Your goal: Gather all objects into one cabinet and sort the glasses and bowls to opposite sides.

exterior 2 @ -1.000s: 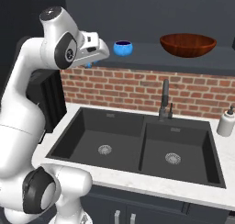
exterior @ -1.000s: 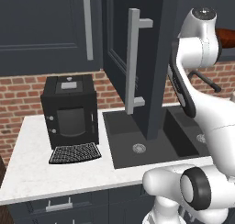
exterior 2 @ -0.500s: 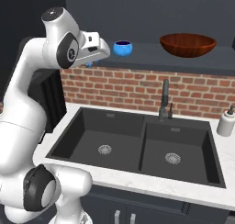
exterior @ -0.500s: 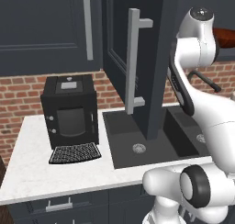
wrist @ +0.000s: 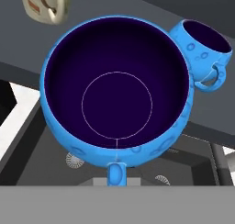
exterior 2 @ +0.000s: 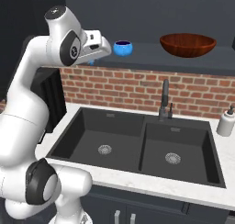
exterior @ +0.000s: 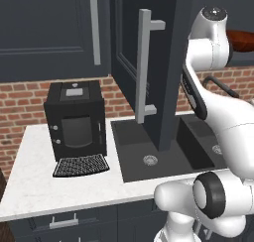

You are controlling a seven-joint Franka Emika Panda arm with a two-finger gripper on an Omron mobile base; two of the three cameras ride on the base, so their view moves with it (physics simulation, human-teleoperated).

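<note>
The pincer [exterior 2: 94,58] is gripping a bright blue cup [wrist: 117,87] by its small handle, jaws closed on it, holding it at the cabinet shelf's [exterior 2: 151,58] edge above the sink [exterior 2: 137,145]. A second blue cup [wrist: 204,48] is sitting just beside it; a cream-beige mug [wrist: 46,5], its label unreadable, is cut off by the frame. The reddish-brown bowl [exterior 2: 188,44] is resting well apart, and the open cabinet door [exterior: 149,62] is hiding the shelf in the left base view.

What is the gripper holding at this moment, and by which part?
The gripper is shut on a blue cup, seemingly by its small handle at the near rim. The fingertips themselves are hidden, so the exact contact cannot be confirmed.
</note>
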